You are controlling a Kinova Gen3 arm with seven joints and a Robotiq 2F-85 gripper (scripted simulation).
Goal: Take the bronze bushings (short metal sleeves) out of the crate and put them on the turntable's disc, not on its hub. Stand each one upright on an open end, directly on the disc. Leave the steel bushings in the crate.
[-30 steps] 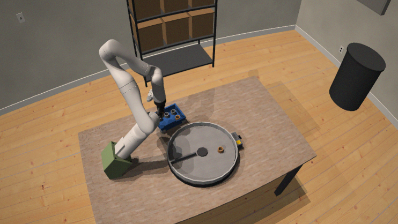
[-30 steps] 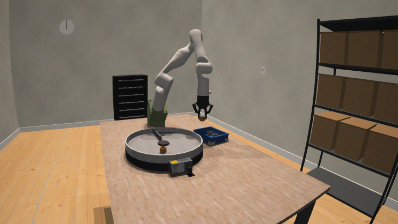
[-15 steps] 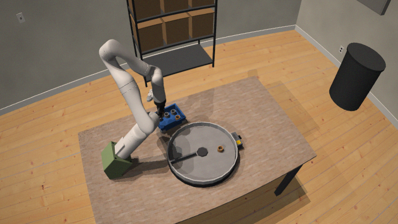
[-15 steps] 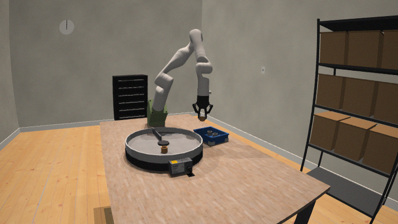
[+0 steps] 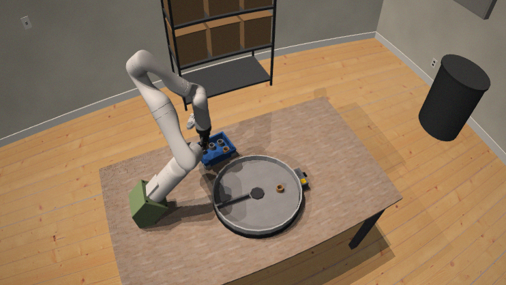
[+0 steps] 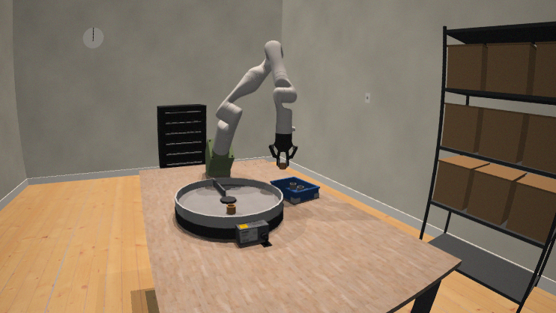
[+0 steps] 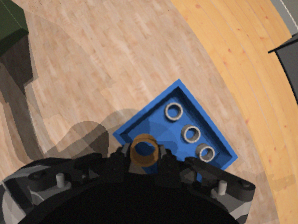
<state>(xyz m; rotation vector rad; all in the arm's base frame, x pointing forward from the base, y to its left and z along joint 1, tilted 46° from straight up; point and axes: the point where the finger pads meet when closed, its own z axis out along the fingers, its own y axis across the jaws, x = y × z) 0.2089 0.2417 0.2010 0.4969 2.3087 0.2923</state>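
Note:
My gripper [image 5: 203, 145] [image 6: 282, 163] [image 7: 144, 151] is shut on a bronze bushing [image 6: 282, 165] [image 7: 144, 148] and holds it in the air above the near-left end of the blue crate [image 5: 212, 158] [image 6: 308, 194] [image 7: 157, 124]. In the crate stand two steel bushings [image 5: 211, 144] [image 5: 219, 142] [image 6: 292, 185] [image 6: 300, 187] and one more bronze bushing [image 5: 225, 149]. Another bronze bushing [image 5: 281, 187] [image 6: 231, 209] stands upright on the turntable's grey disc [image 5: 258, 215] [image 6: 198, 202], to the side of the dark hub [image 5: 256, 193] [image 6: 228, 199].
A raised rim [image 5: 226, 166] [image 6: 272, 202] rings the disc, and a dark bar [image 5: 233, 200] [image 6: 219, 187] runs from hub to rim. A control box [image 5: 302, 178] [image 6: 252, 232] sits at the turntable's edge. The arm's green base [image 5: 143, 208] [image 6: 219, 163] stands beside the turntable.

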